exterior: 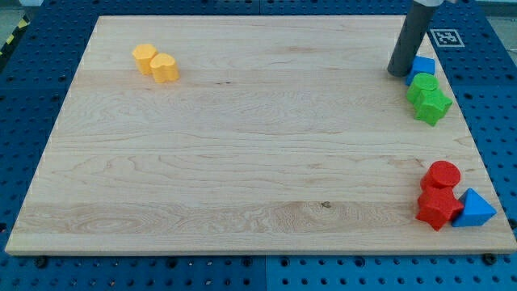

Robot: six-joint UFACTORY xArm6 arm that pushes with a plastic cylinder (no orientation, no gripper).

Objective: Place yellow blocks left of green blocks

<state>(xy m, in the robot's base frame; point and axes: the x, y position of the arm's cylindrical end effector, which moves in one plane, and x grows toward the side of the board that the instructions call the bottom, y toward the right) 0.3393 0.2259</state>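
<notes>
Two yellow blocks sit touching at the view's upper left: a yellow hexagon (145,58) and a yellow heart-like block (165,68) just right of it. Two green blocks sit at the view's right edge: a green round block (422,85) and a green star (433,105) below it, touching. My tip (399,72) is at the view's upper right, just left of a blue cube (422,66) and the green round block, far from the yellow blocks.
A red cylinder (442,175), a red star-like block (438,207) and a blue triangle (475,209) cluster at the view's lower right corner of the wooden board (242,162). A blue pegboard surrounds the board.
</notes>
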